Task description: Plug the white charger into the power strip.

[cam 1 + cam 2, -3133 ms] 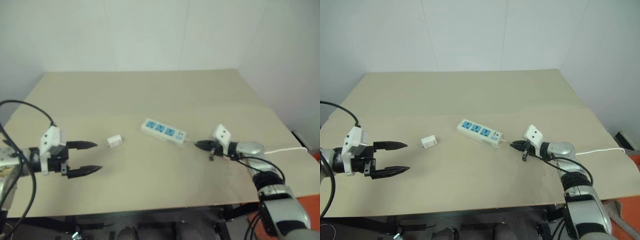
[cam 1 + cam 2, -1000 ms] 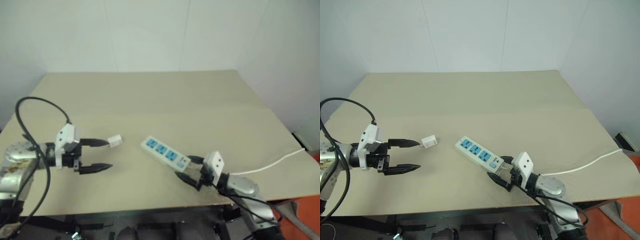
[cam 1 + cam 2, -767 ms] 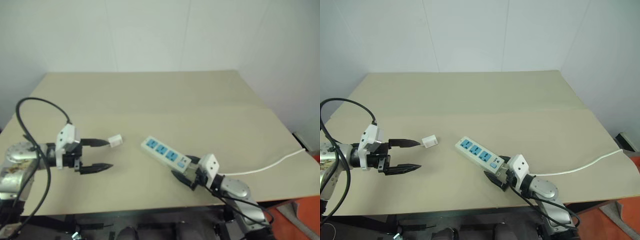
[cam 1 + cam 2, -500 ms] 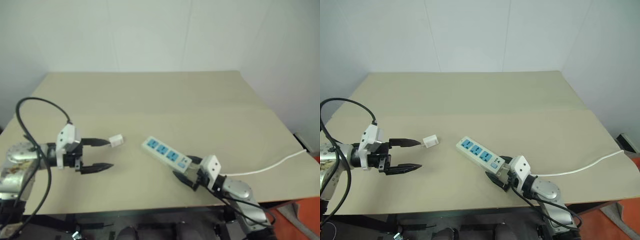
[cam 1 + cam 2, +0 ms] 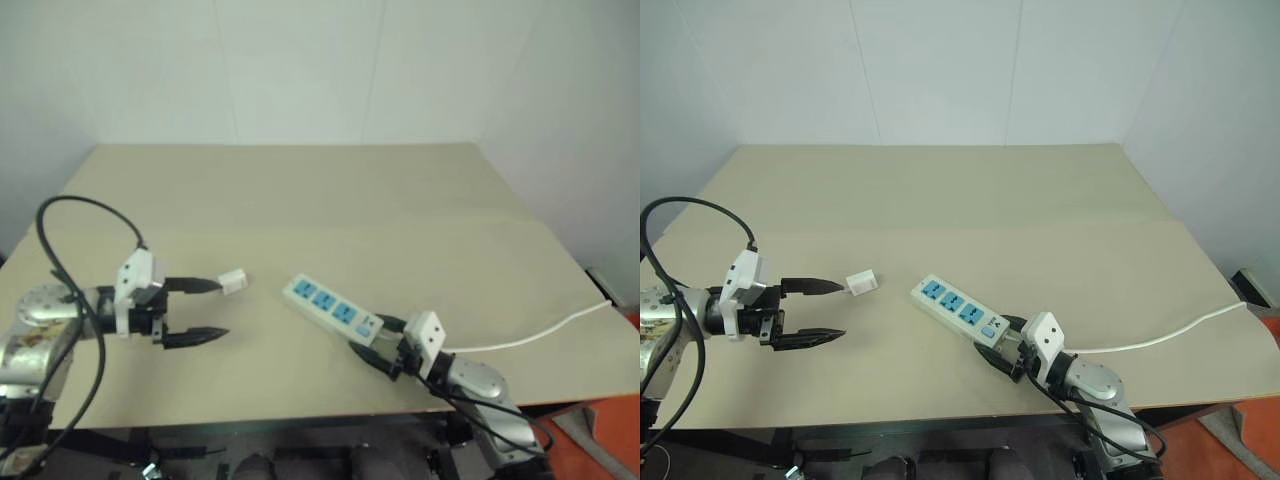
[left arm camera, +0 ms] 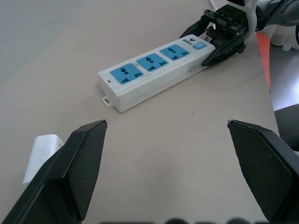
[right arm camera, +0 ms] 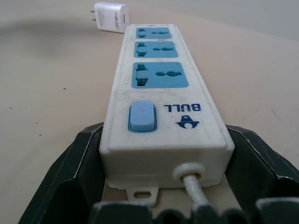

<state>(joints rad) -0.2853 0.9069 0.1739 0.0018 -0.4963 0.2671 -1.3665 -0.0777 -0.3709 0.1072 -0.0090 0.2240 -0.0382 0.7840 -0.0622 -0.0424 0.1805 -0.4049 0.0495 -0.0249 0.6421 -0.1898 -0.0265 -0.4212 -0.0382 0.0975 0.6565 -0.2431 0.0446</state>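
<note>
The white charger (image 5: 232,281) lies on the tan table, left of centre. My left gripper (image 5: 219,310) is open beside it, and its far fingertip (image 5: 212,286) is well above the level of the charger. The charger (image 6: 44,149) sits outside that finger, not between the two. The power strip (image 5: 333,310) lies slanted near the front edge, blue sockets facing up. My right gripper (image 5: 1002,350) is at its switch end. Its black fingers (image 7: 79,163) sit against both long sides of the power strip (image 7: 159,107), with the cord coming out between them.
The strip's thin white cord (image 5: 540,332) runs right, off the table's edge (image 5: 300,412). The table's front edge is close below both grippers. The back half of the table (image 5: 300,190) is bare, with white walls behind and to the right.
Since three seconds ago the strip has come nearer the front edge and turned, and my left gripper has moved toward the charger. In the last second the right fingers narrowed onto the strip's end.
</note>
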